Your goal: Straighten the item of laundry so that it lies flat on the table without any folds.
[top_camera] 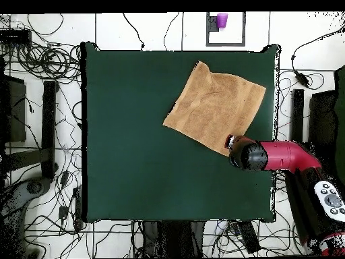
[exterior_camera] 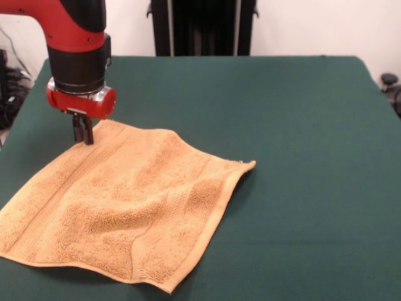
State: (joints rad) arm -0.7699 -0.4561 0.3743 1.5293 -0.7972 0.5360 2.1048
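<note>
Pinching the far corner of the towel (exterior_camera: 119,200) looks like the step in hand: in the front view the gripper (exterior_camera: 83,135) stands upright at the cloth's 11 o'clock corner, its two dark fingers drawn close together and touching the corner, though whether fabric is actually caught between them cannot be told. The towel lies toward the 7 o'clock part of the table (exterior_camera: 301,125) in that view, mostly spread, with soft ridges running across its middle and the 3 o'clock corner slightly lifted, casting a shadow. From overhead the towel (top_camera: 215,104) sits near the 1 o'clock corner of the table (top_camera: 135,168), with the gripper (top_camera: 231,142) at the cloth's 5 o'clock tip. To do this well, I would judge that a low, slow pull outward along the diagonal, away from the cloth's centre, would take up the ridges; lifting high risks folding the corner back, and terry on felt may drag and bunch rather than slide.
</note>
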